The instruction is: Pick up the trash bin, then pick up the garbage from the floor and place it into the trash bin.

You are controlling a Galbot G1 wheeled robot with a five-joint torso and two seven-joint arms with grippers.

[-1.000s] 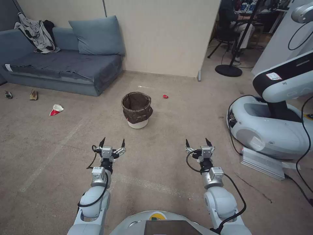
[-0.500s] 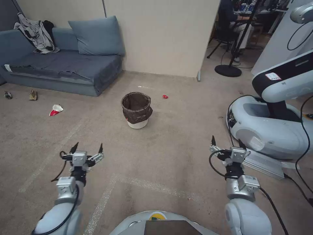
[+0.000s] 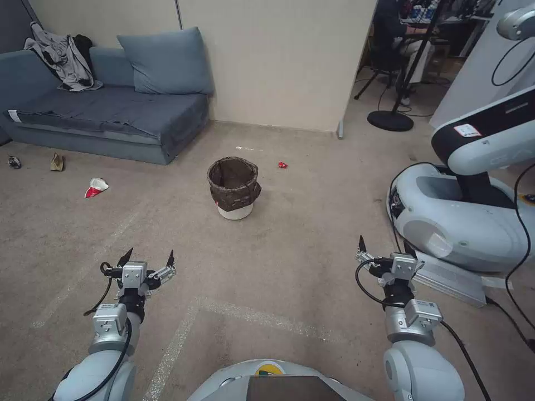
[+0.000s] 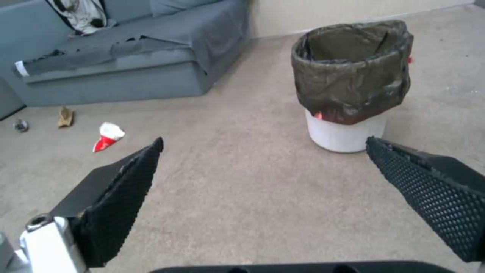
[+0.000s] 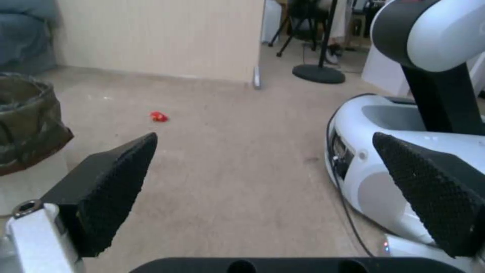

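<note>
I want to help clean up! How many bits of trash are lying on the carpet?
4. The red-and-white cup, brown paper scrap and dark bit lie before the sofa; the red scrap lies right of the trash bin. More may be hidden.

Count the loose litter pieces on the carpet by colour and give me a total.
Red-and-white: 1, the crushed cup
Red: 1, the small scrap
Brown: 1, the paper scrap
Dark: 1, the small piece by the sofa
Total: 4
</note>
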